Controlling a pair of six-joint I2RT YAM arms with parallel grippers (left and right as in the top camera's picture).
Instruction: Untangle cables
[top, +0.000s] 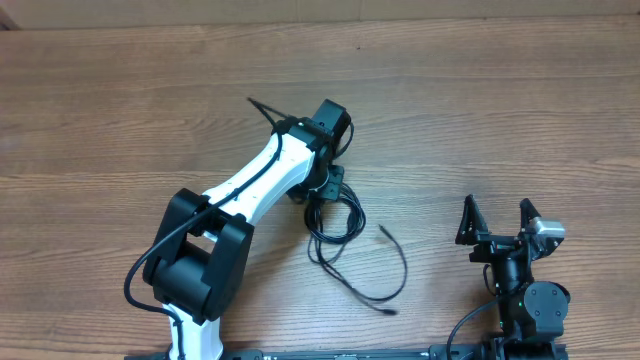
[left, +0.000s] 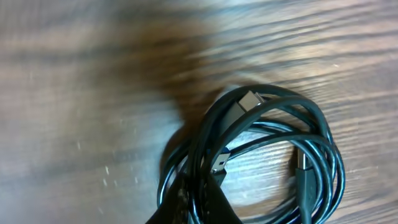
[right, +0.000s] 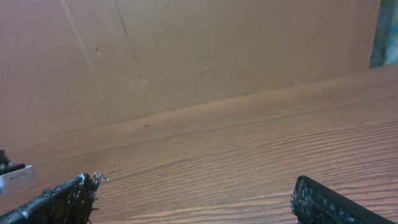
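The cables (top: 335, 225) lie as a tangled black bundle at the table's middle, with one loose strand curving out to the right and ending in small plugs (top: 385, 231). My left gripper (top: 322, 195) sits at the bundle's top edge. In the left wrist view the coiled cables (left: 273, 149) fill the lower right, with silver-tipped plugs showing, and my left fingers (left: 199, 208) are closed together over the coil. My right gripper (top: 497, 222) is open and empty at the lower right, well apart from the cables; the right wrist view shows its two fingertips (right: 193, 199) wide apart over bare wood.
The wooden table (top: 120, 110) spreads to all sides. A brown cardboard wall (right: 186, 50) stands behind the table in the right wrist view. The left arm's white link (top: 250, 185) reaches diagonally from the lower left base.
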